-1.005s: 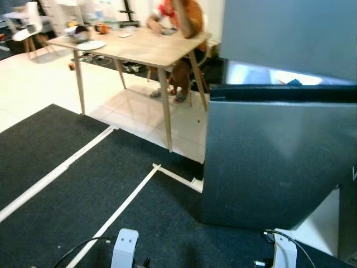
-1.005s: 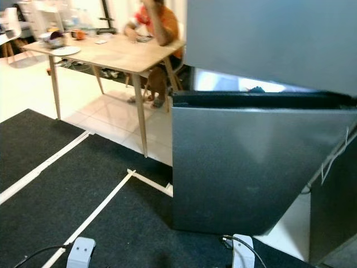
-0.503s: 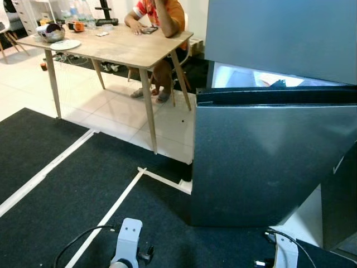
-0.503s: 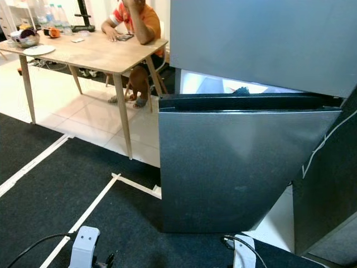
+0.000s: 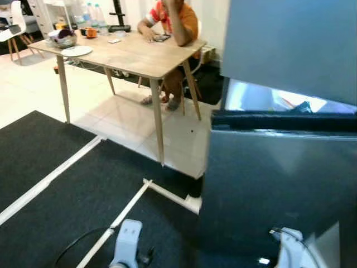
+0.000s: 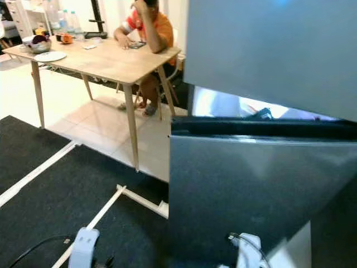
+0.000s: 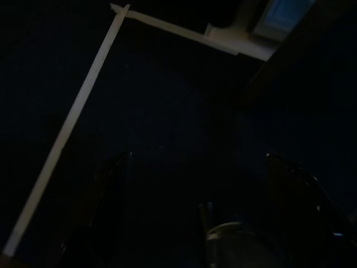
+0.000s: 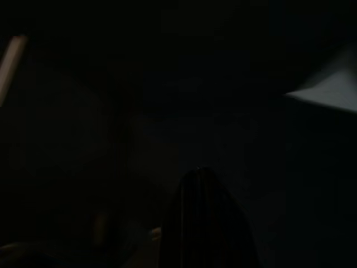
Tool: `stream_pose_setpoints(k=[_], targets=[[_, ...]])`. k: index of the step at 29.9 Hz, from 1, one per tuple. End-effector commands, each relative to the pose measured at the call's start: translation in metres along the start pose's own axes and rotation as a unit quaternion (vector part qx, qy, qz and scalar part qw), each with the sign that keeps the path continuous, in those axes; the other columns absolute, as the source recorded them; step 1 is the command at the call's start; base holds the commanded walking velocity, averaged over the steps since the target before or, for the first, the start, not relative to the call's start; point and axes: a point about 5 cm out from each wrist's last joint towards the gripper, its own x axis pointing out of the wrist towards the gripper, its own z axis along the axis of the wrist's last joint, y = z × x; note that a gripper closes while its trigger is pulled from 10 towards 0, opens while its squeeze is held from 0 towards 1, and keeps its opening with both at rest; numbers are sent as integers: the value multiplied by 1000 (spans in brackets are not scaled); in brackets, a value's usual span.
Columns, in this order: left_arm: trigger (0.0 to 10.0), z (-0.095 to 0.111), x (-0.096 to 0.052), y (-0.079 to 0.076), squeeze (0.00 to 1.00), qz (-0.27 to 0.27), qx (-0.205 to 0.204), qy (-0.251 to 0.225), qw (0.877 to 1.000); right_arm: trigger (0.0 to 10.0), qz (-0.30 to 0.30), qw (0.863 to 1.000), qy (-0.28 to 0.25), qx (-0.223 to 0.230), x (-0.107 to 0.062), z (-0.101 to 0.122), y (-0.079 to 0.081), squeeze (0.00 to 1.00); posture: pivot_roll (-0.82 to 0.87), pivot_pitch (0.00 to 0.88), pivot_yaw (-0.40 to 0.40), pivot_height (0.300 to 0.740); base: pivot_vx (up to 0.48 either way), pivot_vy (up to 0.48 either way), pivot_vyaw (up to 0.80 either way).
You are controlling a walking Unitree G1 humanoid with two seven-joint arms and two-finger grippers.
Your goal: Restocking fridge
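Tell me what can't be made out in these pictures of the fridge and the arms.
- Fridge interior: mostly hidden by the open lower door in the eye views.
- Right gripper: right wrist view too dark to show its jaws.
- Items in the bowl on the table: too small.

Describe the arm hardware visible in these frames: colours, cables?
Left arm: pale silver-white bracket with round holes and a black cable looping off it. Right arm: similar pale casing with a thin black cable on top. The left gripper's fingers look long and black, though that view is very dark.
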Motion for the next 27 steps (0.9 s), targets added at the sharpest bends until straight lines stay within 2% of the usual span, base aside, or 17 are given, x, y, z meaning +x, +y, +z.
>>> stream_pose_setpoints(k=[1,11,12,19,27], targets=[[10000,0,0,0,0,-3,0,3,1000,10000,-20,1000,8,9,-2,-6,-13,0,3,68,18,740,326,0,-788],[10000,2,0,3,0,-6,6,4,1000,10000,-27,999,11,17,-3,-9,-15,0,4,63,22,740,321,0,-798],[10000,1,0,3,0,-6,7,5,1000,10000,-30,999,9,28,-3,-9,-16,0,4,59,24,740,304,0,-788],[10000,-3,-1,0,0,-20,11,13,1000,10000,-48,996,14,71,-5,-12,-23,0,5,52,24,740,37,0,0],[10000,-9,-3,-4,0,-29,21,21,999,10000,-56,995,13,83,-5,-12,-28,0,5,52,22,740,0,0,0]])
